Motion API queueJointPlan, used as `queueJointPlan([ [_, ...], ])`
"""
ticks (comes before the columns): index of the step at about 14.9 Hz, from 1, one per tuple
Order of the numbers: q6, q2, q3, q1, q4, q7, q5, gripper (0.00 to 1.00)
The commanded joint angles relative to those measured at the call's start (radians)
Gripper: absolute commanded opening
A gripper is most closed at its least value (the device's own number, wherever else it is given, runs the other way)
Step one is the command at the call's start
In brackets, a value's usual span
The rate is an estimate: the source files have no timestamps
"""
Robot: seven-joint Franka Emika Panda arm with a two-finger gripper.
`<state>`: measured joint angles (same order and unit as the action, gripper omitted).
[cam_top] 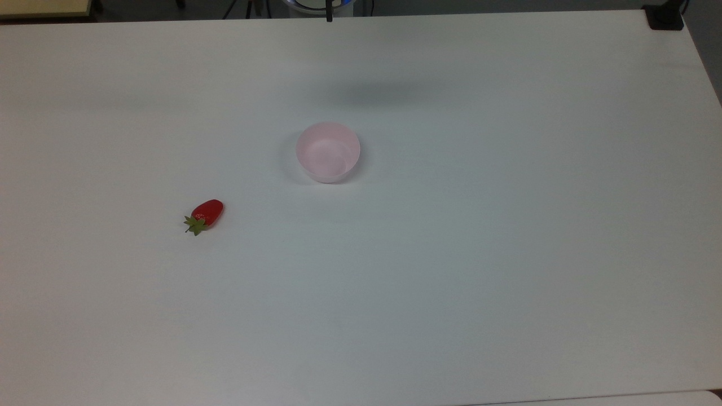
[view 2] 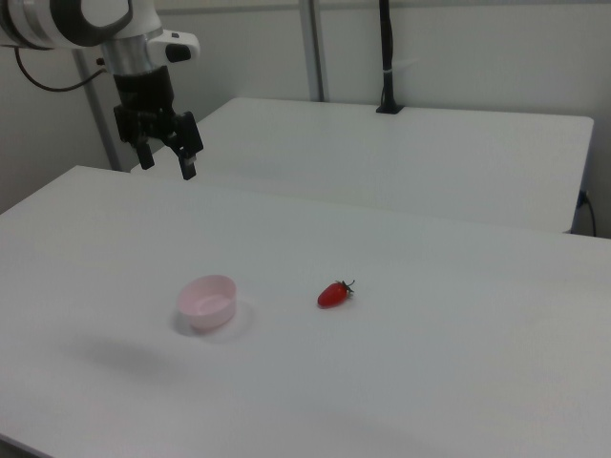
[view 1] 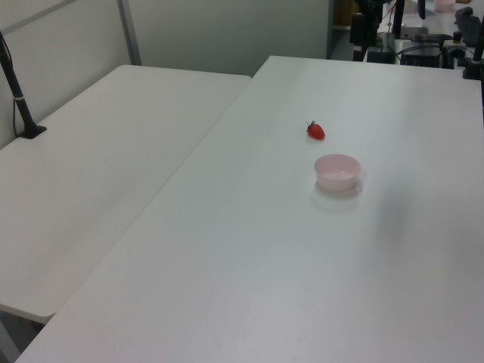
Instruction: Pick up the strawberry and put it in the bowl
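Nothing was grasped: the hand (view 2: 164,159), fingers apart, hung upper left of the right view. Next, it should reach the strawberry (view 2: 333,294), right of the bowl (view 2: 207,301).

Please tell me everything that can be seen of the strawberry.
The strawberry is small, elongated and glossy red, with a spiky green leafy cap at one end. It looks like smooth plastic. It lies on its side on the white table, with the cap toward the top view's lower left. Nothing but the table touches it. It sits apart from the pink bowl, to the top view's lower left of it.
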<state>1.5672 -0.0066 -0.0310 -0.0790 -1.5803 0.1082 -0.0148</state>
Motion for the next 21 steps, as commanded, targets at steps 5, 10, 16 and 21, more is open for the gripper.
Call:
queueJointPlan([
  [5,-0.021,-0.024,-0.009,0.004,-0.012,-0.001,0.015,1.0],
  [10,-0.021,-0.024,-0.009,0.002,-0.012,0.001,0.015,1.0],
  [16,-0.019,-0.018,-0.007,0.004,-0.012,-0.001,0.015,1.0],
  [21,-0.009,-0.006,-0.012,0.011,-0.01,-0.027,0.013,1.0],
])
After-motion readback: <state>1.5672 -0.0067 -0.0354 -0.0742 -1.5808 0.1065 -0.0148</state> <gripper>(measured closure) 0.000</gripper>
